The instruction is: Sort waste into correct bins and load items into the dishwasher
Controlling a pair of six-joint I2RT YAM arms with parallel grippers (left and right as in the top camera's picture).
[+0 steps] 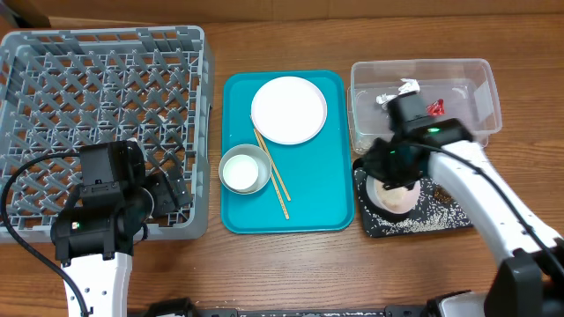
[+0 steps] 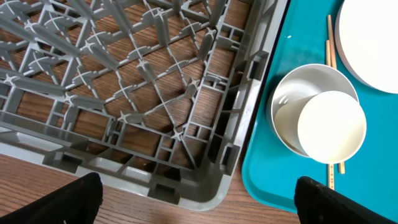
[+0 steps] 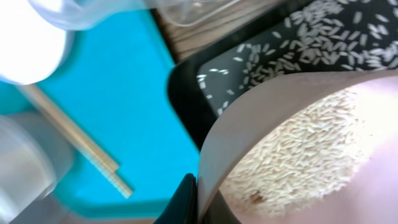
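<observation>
My right gripper (image 3: 202, 200) is shut on the rim of the small white bowl (image 3: 298, 143), also in the overhead view (image 1: 397, 195). The bowl is tilted over the black tray (image 1: 366, 224), with rice grains and a small brown speck (image 3: 255, 198) clinging to it. Loose rice (image 3: 323, 37) lies in the black tray. The clear tub (image 1: 423, 123) holds the red wrapper (image 1: 435, 107) and white tissue (image 1: 397, 91). My left gripper (image 2: 199, 205) is open and empty at the front right corner of the grey rack (image 1: 106, 114). The large plate (image 1: 289, 109), grey bowl (image 1: 244, 169) and chopsticks (image 1: 275, 180) lie on the teal tray.
The teal tray (image 1: 317, 194) sits between the rack and the two bins. In the left wrist view, the grey bowl (image 2: 317, 118) lies just right of the rack's corner wall (image 2: 236, 143). Bare wooden table runs along the front edge.
</observation>
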